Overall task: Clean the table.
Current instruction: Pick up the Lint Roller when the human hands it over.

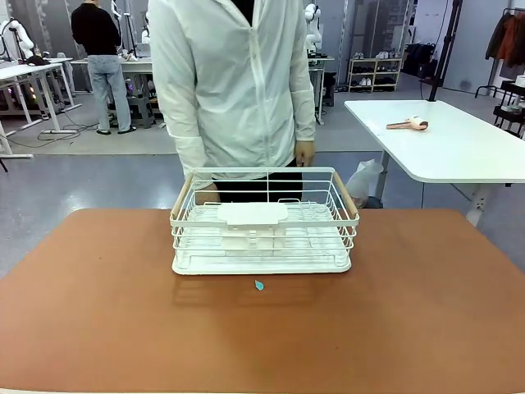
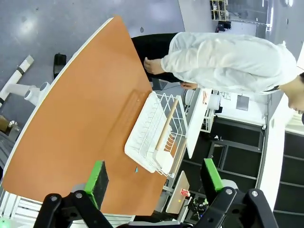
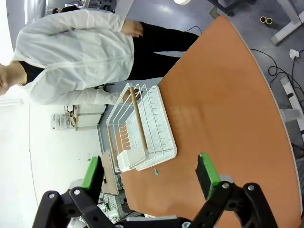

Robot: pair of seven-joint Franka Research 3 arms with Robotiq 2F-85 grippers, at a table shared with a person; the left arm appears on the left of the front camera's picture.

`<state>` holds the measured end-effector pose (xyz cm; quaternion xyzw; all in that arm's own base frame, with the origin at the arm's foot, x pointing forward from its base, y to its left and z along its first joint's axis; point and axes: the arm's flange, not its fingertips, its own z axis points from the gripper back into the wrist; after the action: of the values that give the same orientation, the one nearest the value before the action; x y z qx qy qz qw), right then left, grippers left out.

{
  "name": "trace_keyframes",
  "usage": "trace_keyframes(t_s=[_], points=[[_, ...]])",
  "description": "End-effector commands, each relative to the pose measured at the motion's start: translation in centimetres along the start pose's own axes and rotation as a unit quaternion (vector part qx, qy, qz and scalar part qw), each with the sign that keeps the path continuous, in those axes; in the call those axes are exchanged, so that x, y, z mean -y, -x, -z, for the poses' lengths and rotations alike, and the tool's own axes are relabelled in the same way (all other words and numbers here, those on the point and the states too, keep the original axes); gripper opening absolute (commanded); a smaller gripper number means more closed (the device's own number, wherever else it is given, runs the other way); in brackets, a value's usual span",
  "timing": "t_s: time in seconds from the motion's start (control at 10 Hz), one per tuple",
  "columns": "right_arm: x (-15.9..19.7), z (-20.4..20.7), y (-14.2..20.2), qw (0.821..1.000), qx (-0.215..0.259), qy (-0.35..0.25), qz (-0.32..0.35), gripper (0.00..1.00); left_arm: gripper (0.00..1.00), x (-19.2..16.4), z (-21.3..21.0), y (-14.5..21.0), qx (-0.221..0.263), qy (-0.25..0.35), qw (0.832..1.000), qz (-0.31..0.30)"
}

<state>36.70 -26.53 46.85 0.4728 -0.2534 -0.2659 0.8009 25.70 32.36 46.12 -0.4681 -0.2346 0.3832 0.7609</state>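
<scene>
While the left jaws stand wide apart w/ nothing between them, their green pads [image 2: 99, 178] hang over the worktop's [image 1: 98, 328] near edge, well short of anything on it. The worktop is reddish-brown w/ rounded corners and spans the front view's lower half, between robot side and person. Far left in the bkgd, a second person [image 1: 102, 66] stands at other tables, back turned.

Centre, toward the far edge: a white wire basket [image 1: 264, 222], upright on the worktop, wooden grips on its two short sides, a white insert [image 1: 253, 215] lying inside. Just in front of it on the robot side, apart from it, lies a small blue scrap [image 1: 259, 285] on bare worktop.

Behind the basket stands a person [image 1: 234, 82] in a white jacket at the far edge. One hand [image 1: 305, 153] hangs just above the basket's far rim; can't tell if it touches. The other is down behind the rim, mostly hidden.

Right, off the worktop: a white table [image 1: 459, 156] w/ a small brownish tool [image 1: 408, 124] on it.

Right jaws: also fully open, nothing held, pads [image 3: 205, 171] hanging over the worktop, w/ basket and scrap seen beyond them.
</scene>
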Motion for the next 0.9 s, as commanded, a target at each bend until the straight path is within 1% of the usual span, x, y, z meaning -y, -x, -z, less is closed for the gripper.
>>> trace_keyframes(t_s=[0.0, 0.8], points=[[-0.06, -0.09, -0.08, 1.0, 0.0, -0.008, -0.006, 1.0, 1.0, 0.07, -0.09, -0.2, -0.005, 0.01, 1.0, 0.008], [-0.06, -0.09, -0.08, 1.0, 0.0, -0.008, -0.006, 1.0, 1.0, 0.07, -0.09, -0.2, -0.005, 0.01, 1.0, 0.008]])
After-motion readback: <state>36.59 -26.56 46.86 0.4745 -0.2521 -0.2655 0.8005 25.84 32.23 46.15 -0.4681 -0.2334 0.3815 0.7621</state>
